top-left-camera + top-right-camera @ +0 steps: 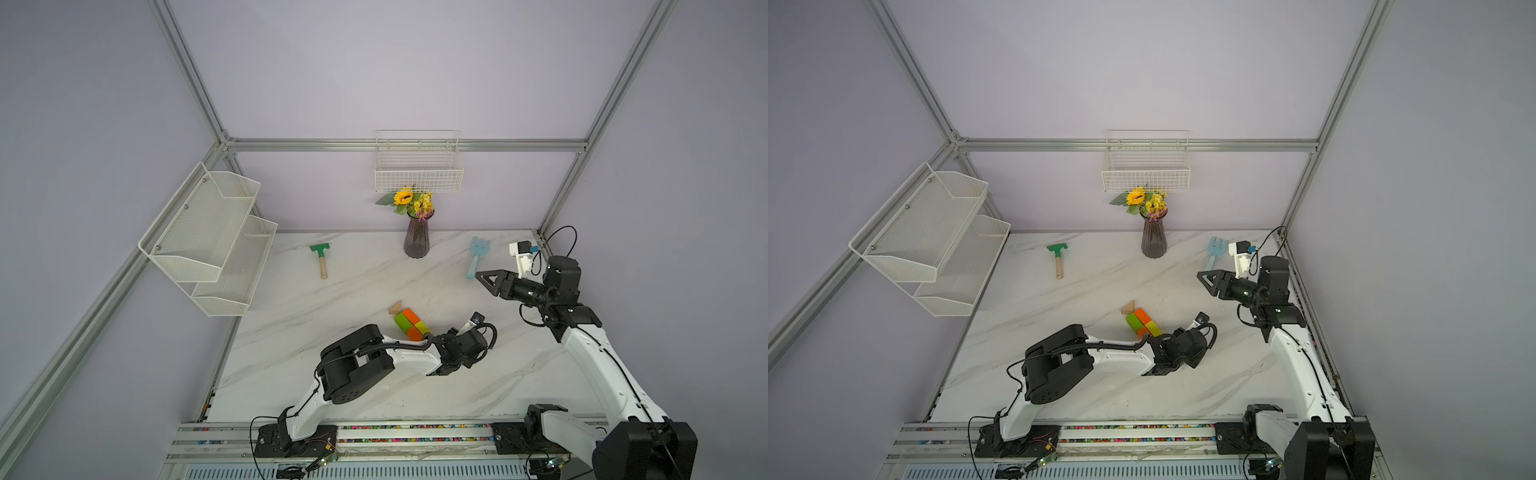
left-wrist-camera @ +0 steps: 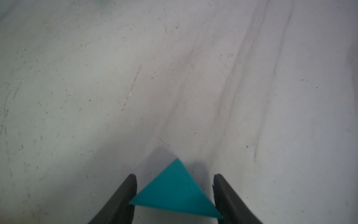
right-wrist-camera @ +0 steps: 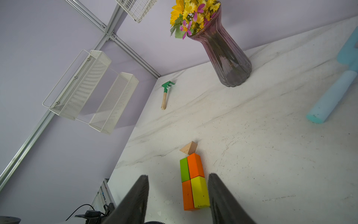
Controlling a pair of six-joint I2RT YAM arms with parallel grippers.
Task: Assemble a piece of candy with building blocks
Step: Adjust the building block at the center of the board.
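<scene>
Clamping the teal triangular wooden block [image 2: 174,194] between its jaws, the left gripper [image 2: 174,175] sits over the white marbled surface [image 2: 174,77] at one end of the rectangle of orange, green and yellow blocks [image 1: 411,324]; a tan triangular block [image 1: 396,308] lies at the other. The right gripper [image 3: 178,175] hangs apart, jaws wide, empty.

Diffuse overhead light, evenly bright; shadows on the table [image 1: 478,374] are faint and soft. In both top views wide-angle perspective splays the frame rails [image 1: 189,70] outward toward the edges. Left wrist view: dimmer, soft-focused, teal triangle [image 2: 174,192] blurred, grey shadow at its tip. Right wrist view: sharp.
</scene>
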